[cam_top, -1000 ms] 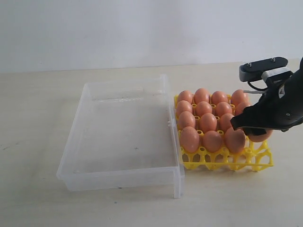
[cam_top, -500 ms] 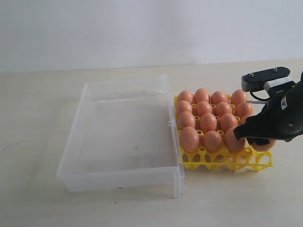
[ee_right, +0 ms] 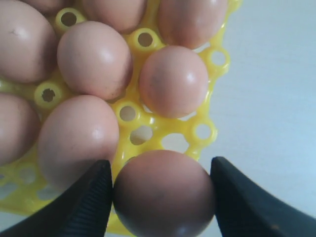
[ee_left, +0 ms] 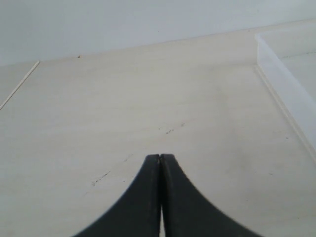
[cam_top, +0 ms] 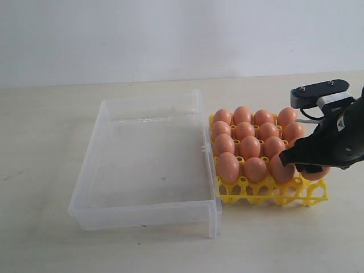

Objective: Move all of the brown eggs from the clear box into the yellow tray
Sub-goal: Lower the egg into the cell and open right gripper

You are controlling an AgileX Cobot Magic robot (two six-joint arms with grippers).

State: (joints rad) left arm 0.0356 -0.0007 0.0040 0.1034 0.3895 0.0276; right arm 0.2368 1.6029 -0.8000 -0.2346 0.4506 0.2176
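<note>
The right hand (ee_right: 162, 180) gripped the held egg (ee_right: 163, 202), a dark finger (ee_right: 84, 207) pressed against each side of it. That egg hung low over the corner cup of the yellow tray (cam_top: 267, 196); whether it touched the cup could not be told. The other brown eggs (cam_top: 249, 147) filled the cups just beside this hand. The clear box (cam_top: 148, 213) lay beyond the tray, well apart from the hand. The left hand (ee_left: 160, 165) was closed tight with nothing in it, above bare worktop (ee_left: 123, 98), one edge of the box near it.
</note>
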